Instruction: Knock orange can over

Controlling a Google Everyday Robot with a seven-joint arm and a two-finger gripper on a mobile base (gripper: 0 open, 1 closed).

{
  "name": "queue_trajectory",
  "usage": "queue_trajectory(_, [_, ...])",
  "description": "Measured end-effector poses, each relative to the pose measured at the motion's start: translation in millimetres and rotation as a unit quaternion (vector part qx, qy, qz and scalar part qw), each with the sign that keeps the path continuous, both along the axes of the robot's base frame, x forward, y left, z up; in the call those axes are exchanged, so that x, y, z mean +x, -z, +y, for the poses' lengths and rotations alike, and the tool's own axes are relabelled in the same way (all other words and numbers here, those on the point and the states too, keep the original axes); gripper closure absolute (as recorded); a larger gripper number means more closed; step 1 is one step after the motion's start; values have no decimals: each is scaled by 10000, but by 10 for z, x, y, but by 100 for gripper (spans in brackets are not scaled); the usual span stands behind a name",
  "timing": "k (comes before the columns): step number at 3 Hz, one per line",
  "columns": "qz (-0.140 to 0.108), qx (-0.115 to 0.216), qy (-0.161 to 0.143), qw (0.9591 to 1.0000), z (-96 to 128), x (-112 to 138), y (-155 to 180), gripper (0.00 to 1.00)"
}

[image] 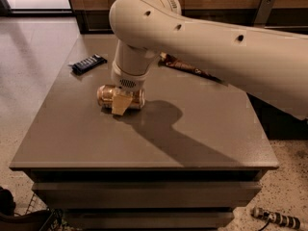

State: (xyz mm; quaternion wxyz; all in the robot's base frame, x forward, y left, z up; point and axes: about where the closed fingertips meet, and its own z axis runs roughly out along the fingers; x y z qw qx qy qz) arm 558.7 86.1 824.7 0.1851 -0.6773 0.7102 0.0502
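The orange can (107, 96) lies on its side on the grey table (144, 138), left of the middle, with its round end facing left. My gripper (122, 103) hangs straight down from the big cream arm and sits right over the can's middle, leaving both ends in sight.
A dark snack bar (88, 63) lies at the table's back left. A brown-and-yellow snack bag (185, 66) lies behind the arm at the back. The arm (231, 52) spans the right side above the table. A small object (276, 219) lies on the floor at lower right.
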Motion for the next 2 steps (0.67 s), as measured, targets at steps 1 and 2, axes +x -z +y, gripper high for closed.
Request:
queue_trajectory(1, [-2, -3, -5, 10000, 3, -5, -1, 0])
queue_trajectory(2, [-2, -3, -6, 10000, 3, -6, -1, 0])
